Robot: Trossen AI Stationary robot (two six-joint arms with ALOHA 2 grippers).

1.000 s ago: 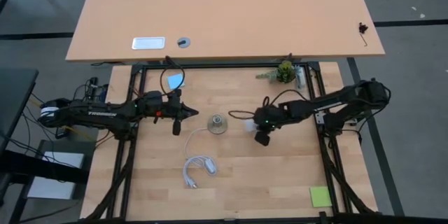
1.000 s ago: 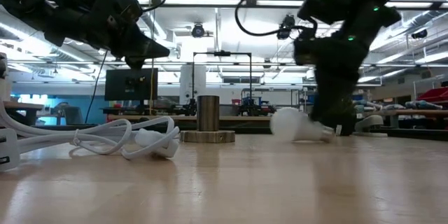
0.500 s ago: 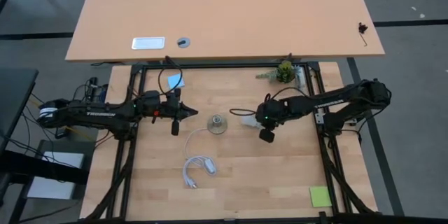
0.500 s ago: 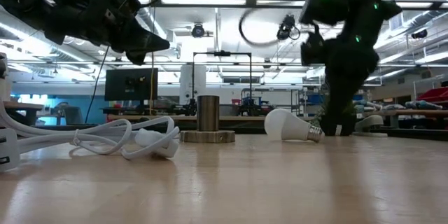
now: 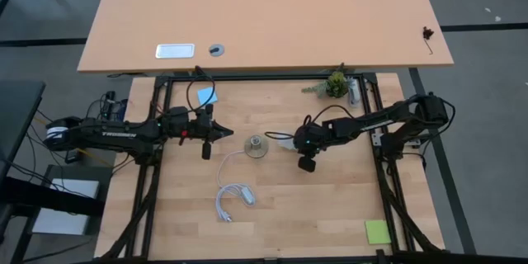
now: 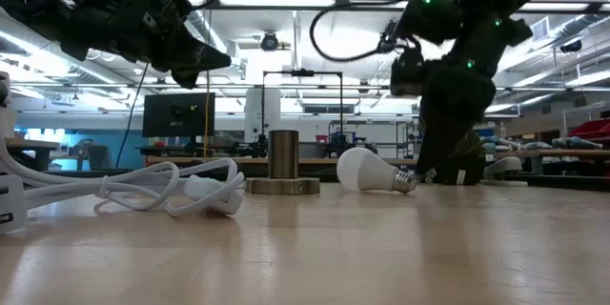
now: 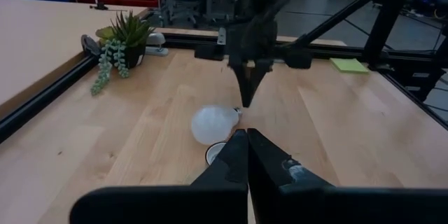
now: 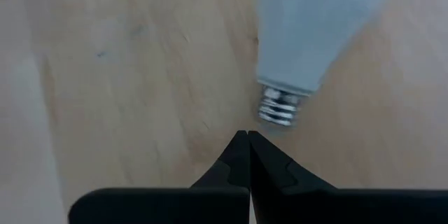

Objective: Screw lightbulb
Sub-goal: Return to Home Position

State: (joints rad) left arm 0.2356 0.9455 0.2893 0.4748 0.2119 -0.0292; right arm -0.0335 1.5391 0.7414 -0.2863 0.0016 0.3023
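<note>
The white lightbulb (image 6: pixel 365 169) lies on its side on the table, its silvery screw base (image 6: pixel 404 182) pointing toward the table's right. It also shows in the high view (image 5: pixel 285 142) and the left wrist view (image 7: pixel 213 124). The round socket (image 5: pixel 256 145) stands just left of it with its barrel up (image 6: pixel 283 157). My right gripper (image 8: pixel 245 136) is shut and points down at the table right beside the screw base. My left gripper (image 5: pixel 223 132) is shut and empty, hovering left of the socket. My right gripper's shut fingertips (image 7: pixel 246 102) come from above, pointing down, and stand close beside the bulb's screw base (image 8: pixel 281 106). I cannot tell whether they touch it. The bulb lies on the table.
The socket's white cord with its switch (image 5: pixel 233 197) lies coiled toward the near side of the table. A small potted plant (image 5: pixel 335 84) stands at the far right. A green note (image 5: pixel 377 231) lies at the near right corner. Black frame rails (image 5: pixel 153 190) run along the sides.
My right gripper has moved toward the table's left, toward the socket, staying shut and pointing down. The bulb has slid along the table toward the socket and lies nearer to it, its screw base still toward the right.
</note>
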